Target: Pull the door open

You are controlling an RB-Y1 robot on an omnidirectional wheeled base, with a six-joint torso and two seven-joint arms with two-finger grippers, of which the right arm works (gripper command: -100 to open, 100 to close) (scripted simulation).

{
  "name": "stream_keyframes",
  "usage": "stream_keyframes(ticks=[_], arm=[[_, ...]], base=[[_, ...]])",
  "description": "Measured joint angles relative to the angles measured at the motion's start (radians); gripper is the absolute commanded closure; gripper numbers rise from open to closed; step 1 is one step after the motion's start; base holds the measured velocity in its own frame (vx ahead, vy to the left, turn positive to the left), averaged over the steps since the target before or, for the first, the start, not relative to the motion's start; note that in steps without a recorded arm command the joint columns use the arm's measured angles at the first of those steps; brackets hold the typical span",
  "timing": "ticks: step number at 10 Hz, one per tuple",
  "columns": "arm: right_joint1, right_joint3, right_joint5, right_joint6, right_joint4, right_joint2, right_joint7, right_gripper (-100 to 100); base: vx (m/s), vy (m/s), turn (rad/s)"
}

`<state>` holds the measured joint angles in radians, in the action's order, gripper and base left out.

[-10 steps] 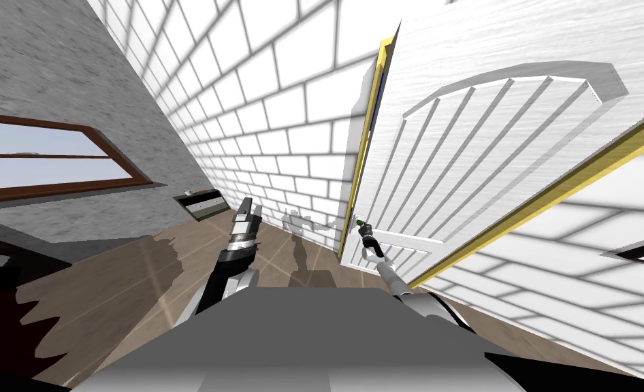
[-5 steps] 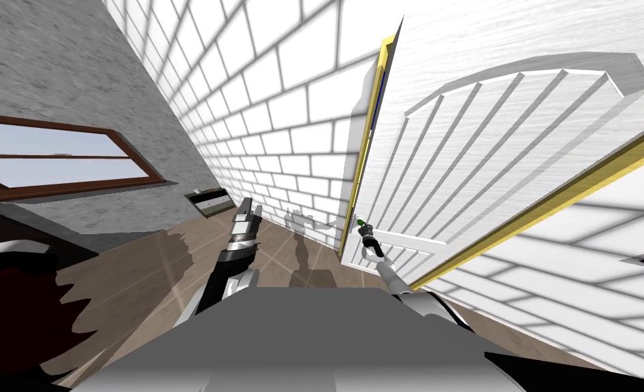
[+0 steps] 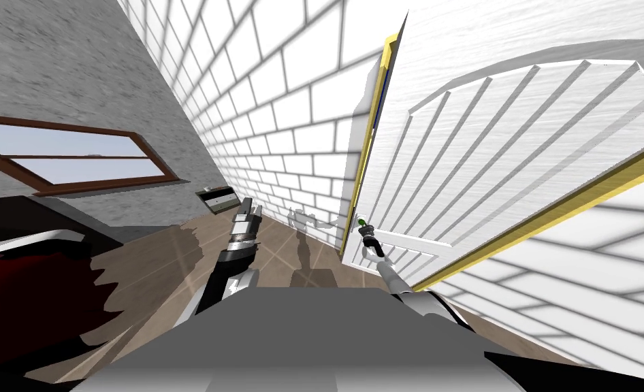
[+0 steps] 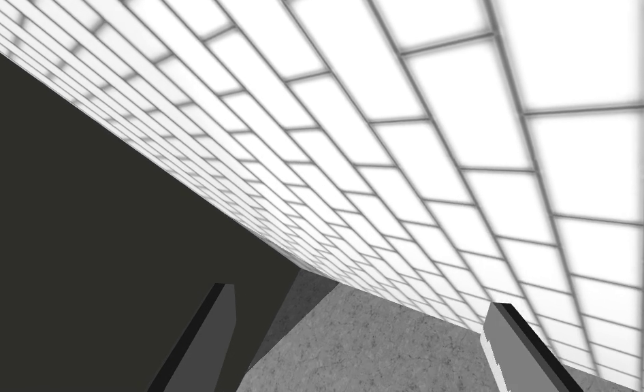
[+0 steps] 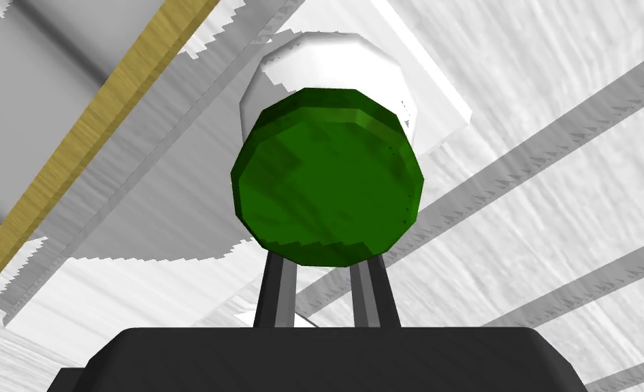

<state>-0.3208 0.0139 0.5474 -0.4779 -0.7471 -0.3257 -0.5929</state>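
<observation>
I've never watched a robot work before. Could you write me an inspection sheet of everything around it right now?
Surface: brown floor with shadows across it.
Job's things: white door ajar in its yellow frame; green knob on the door.
Clutter: small dark box at the foot of the grey wall; dark red shape to the robot's left, cannot tell what it is.
Grippers: right gripper at the green knob, fingers close together behind it; left gripper open, held over the floor.
Cables: nothing seen.
Surroundings: white brick wall; grey wall with a window.
</observation>
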Motion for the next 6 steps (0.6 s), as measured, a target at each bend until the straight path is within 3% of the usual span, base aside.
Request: stream_keyframes(ticks=[6], arm=[[-0.014, -0.002, 0.041, -0.013, 0.029, 0.005, -0.144, 100]], base=[[-0.039, -0.015, 0.056]])
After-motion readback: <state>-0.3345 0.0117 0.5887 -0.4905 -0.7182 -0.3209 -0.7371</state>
